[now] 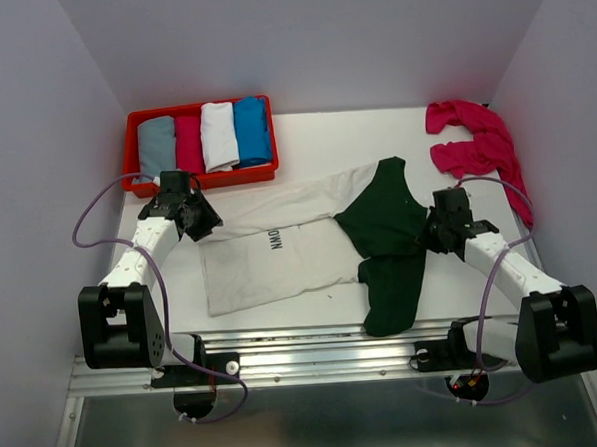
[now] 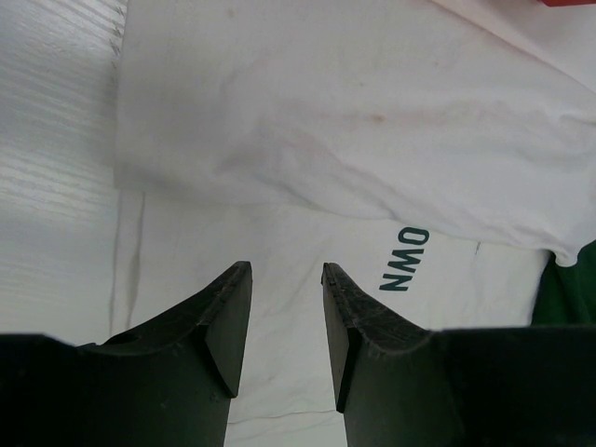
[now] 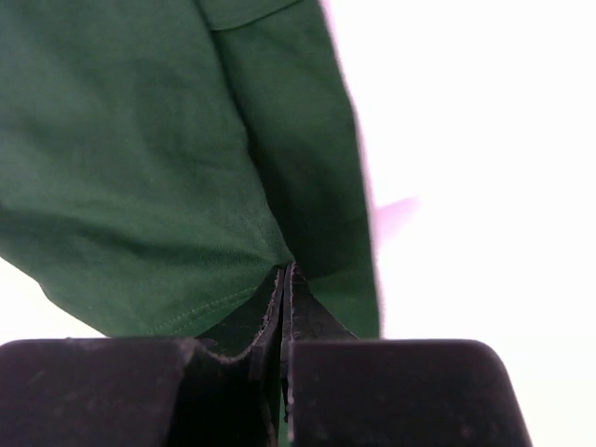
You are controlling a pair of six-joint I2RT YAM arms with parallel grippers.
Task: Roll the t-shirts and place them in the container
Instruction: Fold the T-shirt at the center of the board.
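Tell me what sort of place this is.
Probably a robot test booth: plain walls box in a white table, the left arm and right arm are bolted to a metal rail, and a red tray holds rolled shirts.

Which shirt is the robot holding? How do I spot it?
Find the red tray at the far left. Just in front of it, one t-shirt lies spread across the middle. Only it is white with dark green sleeves; the pink t-shirts are heaped in the far right corner.
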